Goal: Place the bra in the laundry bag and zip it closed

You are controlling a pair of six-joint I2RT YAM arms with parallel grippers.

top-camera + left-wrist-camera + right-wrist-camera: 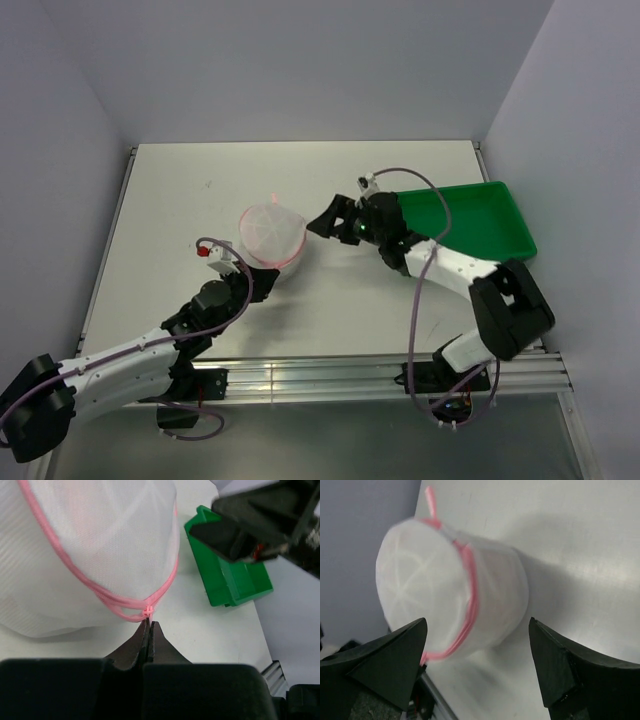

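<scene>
Left arm [120,358]: from its base at the 7 o'clock corner of the table [350,310] it folds at an elbow out to the left, and the forearm runs toward 2 o'clock, with the wrist reaching the foot of the bag [270,235].
Left hand [149,625]: clenched, the two fingers pressed flat together with no gap. The tips sit at the bag's 6 o'clock edge, right under the point where the strands of the pink zip line [146,611] meet. The thin pink zip line is pinched between them.
Right arm [450,262]: it rises from its base at 5 o'clock, folds at a raised elbow, and the forearm runs toward 10 o'clock, passing the near left corner of the tray [485,215].
Right hand [333,218]: released, fingers spread wide and holding nothing. It hangs just at 3 o'clock of the bag, pointed at it and apart from it. In its wrist view the bag fills the gap between the two fingers, beyond their tips.
Bag: a white mesh drum held up off the table by the left hand, a little left of centre, between the two hands, with the zip line running round its rim.
Bra: I cannot tell it apart through the mesh; only a pale haze shows inside.
Tray: green, at the table's 3 o'clock edge, well apart from the bag.
</scene>
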